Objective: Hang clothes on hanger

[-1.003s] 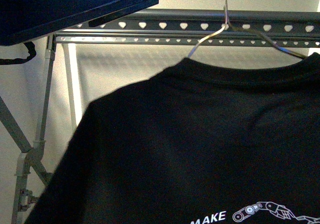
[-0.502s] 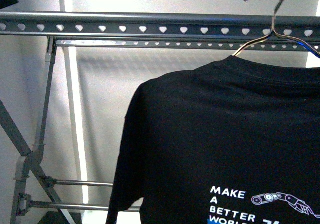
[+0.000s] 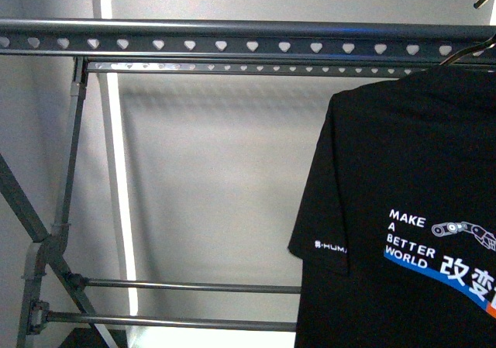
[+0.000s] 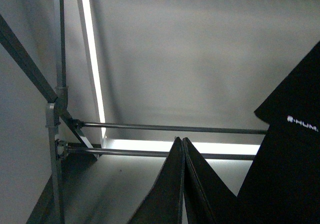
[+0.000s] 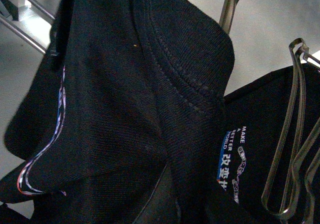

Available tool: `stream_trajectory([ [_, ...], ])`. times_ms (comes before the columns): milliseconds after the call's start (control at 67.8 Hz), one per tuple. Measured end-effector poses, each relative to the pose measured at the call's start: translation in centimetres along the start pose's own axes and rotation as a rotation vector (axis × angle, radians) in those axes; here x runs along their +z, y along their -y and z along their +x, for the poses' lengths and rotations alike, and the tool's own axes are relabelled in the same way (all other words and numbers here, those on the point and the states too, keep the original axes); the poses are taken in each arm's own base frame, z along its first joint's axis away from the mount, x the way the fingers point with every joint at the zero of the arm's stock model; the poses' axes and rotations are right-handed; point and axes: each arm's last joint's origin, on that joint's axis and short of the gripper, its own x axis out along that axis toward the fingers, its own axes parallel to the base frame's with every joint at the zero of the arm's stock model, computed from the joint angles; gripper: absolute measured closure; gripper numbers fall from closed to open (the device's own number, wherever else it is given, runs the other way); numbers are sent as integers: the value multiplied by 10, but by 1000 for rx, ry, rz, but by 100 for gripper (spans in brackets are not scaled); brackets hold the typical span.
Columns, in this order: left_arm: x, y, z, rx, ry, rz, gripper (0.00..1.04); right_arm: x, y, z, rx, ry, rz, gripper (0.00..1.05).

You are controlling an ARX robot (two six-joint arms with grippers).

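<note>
The clothes (image 3: 403,208), a black T-shirt with the white "MAKE A BETTER WORLD" print, hang at the right of the front view from a thin wire hook hanger (image 3: 471,50). The top of the shirt is level with the hanger's top rail (image 3: 232,36), a dark grey rail with heart-shaped holes. My right gripper (image 5: 167,194) is shut on the clothes (image 5: 125,84) and mostly buried in black cloth. My left gripper (image 4: 182,143) is shut and empty, pointing at the rack's low bars, with a sleeve (image 4: 295,149) beside it. Neither gripper shows in the front view.
The rack's slanted leg (image 3: 31,232) and two low cross bars (image 3: 186,286) stand at the left. A bright strip (image 3: 116,170) runs down the pale wall behind. In the right wrist view, loose wire hangers (image 5: 295,134) hang beside more printed black cloth (image 5: 235,164).
The shirt on its wire hanger has moved right and looks smaller in the front view, baring most of the rail. The dark blue shape at upper left has left the view.
</note>
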Motion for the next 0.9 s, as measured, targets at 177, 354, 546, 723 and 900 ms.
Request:
stream_trajectory([
  [177, -28, 0, -32, 0, -7, 2, 101, 18, 12, 28, -34, -41, 3, 102],
  [354, -43, 0, -52, 0, -8, 3, 101, 28, 12, 53, -47, -85, -4, 102],
  [546, -56, 0, -74, 0, -2, 4, 101, 35, 4, 83, -73, -126, -26, 102],
  [723, -63, 0, -86, 1, -3, 4, 101, 32, -2, 98, -94, -148, -39, 101],
  [900, -67, 0, -95, 2, -2, 4, 101, 27, -10, 94, -161, -59, 3, 71],
])
